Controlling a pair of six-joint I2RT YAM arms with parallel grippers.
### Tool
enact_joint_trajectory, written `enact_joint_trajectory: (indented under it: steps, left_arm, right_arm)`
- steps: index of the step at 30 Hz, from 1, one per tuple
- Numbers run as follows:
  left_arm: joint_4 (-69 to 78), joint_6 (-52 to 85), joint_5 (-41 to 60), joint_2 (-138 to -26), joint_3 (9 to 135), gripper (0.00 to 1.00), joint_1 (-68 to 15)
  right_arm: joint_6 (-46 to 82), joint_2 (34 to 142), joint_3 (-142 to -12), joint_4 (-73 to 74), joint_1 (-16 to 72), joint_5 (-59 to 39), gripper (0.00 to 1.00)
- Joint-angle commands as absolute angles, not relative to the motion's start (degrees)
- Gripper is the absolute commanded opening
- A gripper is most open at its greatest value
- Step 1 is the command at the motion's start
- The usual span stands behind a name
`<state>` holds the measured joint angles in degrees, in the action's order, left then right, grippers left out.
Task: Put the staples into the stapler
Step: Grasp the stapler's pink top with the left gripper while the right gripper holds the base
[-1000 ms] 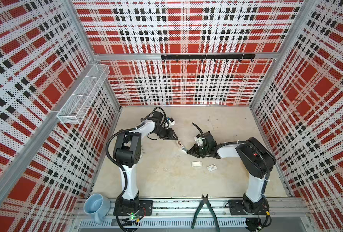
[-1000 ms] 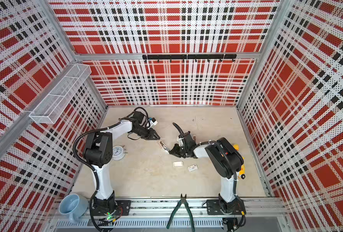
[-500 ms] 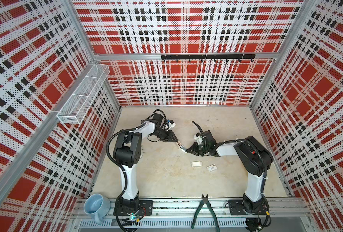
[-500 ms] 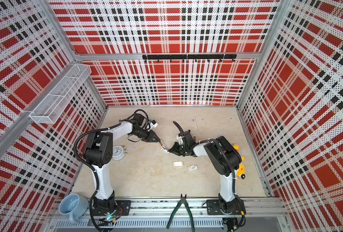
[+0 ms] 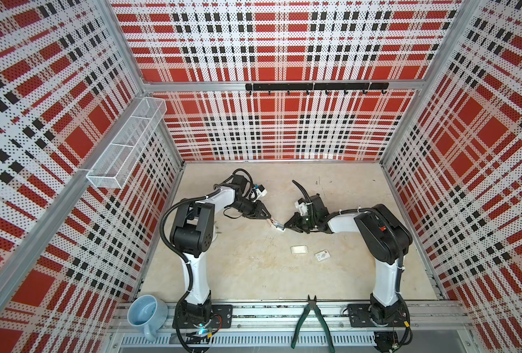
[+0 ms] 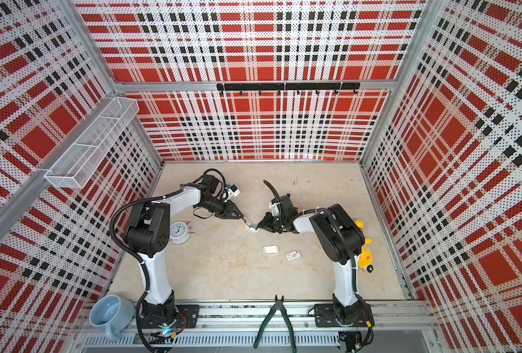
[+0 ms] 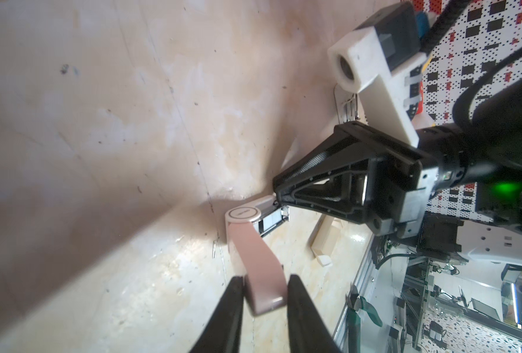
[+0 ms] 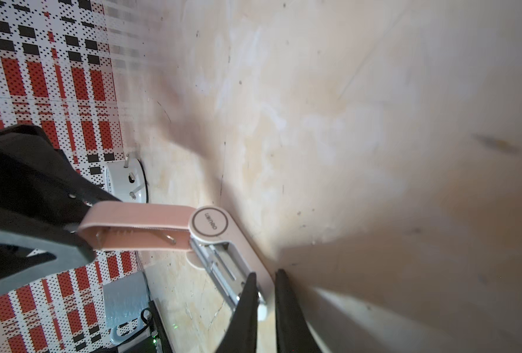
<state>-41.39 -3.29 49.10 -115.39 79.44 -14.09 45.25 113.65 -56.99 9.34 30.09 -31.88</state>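
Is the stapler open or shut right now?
The stapler is open: the left gripper holds its pink lid swung away from the base, which the right gripper pinches; the metal magazine lies bare.

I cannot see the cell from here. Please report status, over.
Left gripper shut on stapler lid, right gripper on base. Stapler open. Staples on table, untouched. Nothing in the way.

The left arm (image 5: 223,195) and right arm (image 5: 342,221) are folded at the elbow and reach low toward each other, their tips nearly meeting. The left gripper (image 5: 268,217) has its fingers (image 7: 232,305) pinched on the raised pink lid of the stapler (image 7: 255,253). The right gripper (image 5: 286,225) has its fingers (image 8: 247,305) drawn tight on the stapler's base end.
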Motion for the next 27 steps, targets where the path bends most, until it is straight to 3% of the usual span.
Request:
enact_joint_trajectory:
  steps: [1,16,22,27]
  left_arm:
    - [-42.45,-4.57,49.98,-113.18,78.41,0.3,-14.33]
    - [-46.16,-11.13,49.79,-109.07,76.86,0.38,-14.12]
    - [-46.47,-12.06,41.76,-106.37,81.62,0.51,-11.82]
    - [-45.08,-8.48,44.16,-110.77,85.58,0.51,-11.47]
  right_arm:
    - [43.79,115.54,-58.3,9.01,29.7,-31.89,0.15]
    - [41.88,118.86,-62.62,8.09,26.49,-32.97,0.14]
    - [40.58,112.81,-59.4,4.62,24.37,-34.98,0.16]
    - [40.11,107.2,-56.31,0.13,24.99,-39.06,0.24]
